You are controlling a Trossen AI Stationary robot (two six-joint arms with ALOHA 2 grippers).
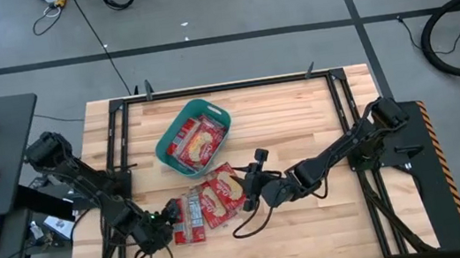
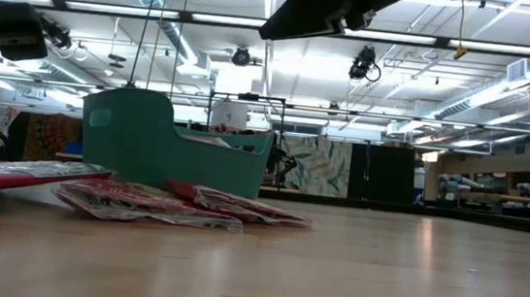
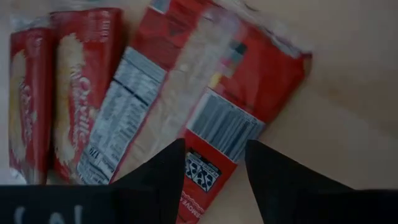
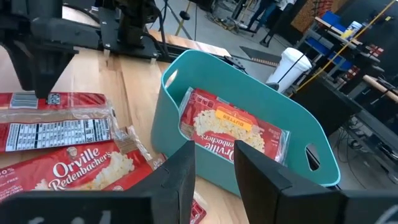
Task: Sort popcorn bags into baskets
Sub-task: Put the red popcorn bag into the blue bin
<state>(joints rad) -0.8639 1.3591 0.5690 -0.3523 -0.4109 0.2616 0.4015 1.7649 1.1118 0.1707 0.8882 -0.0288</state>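
- The teal plastic rectangular basket (image 1: 164, 147) with rounded corners and a flared rim stands on the pale wooden table (image 1: 300, 120), toward its far side and left of centre.
- Flat red popcorn bags with white and yellow print (image 1: 199, 142) lie inside the basket; in the right wrist view one of them (image 4: 233, 130) leans face-up against the inner wall.
- More red popcorn packets (image 1: 208, 201) lie loose on the table just in front of the basket, overlapping each other in a small cluster.
- The left gripper (image 1: 170, 217) sits low at the left edge of that cluster. Its two dark fingers (image 3: 163, 180) are spread apart, straddling the corner of a packet turned barcode-side up (image 3: 214, 118); they appear not to clamp it, though the contact itself is hard to judge.
- The right gripper (image 1: 254, 179) hangs just beside the right edge of the cluster, aimed toward the basket. Its fingers (image 4: 183, 168) stand partly apart with a narrow gap and nothing between them.
- In the low view the loose packets (image 2: 143, 200) lie flat before the basket (image 2: 139, 141).
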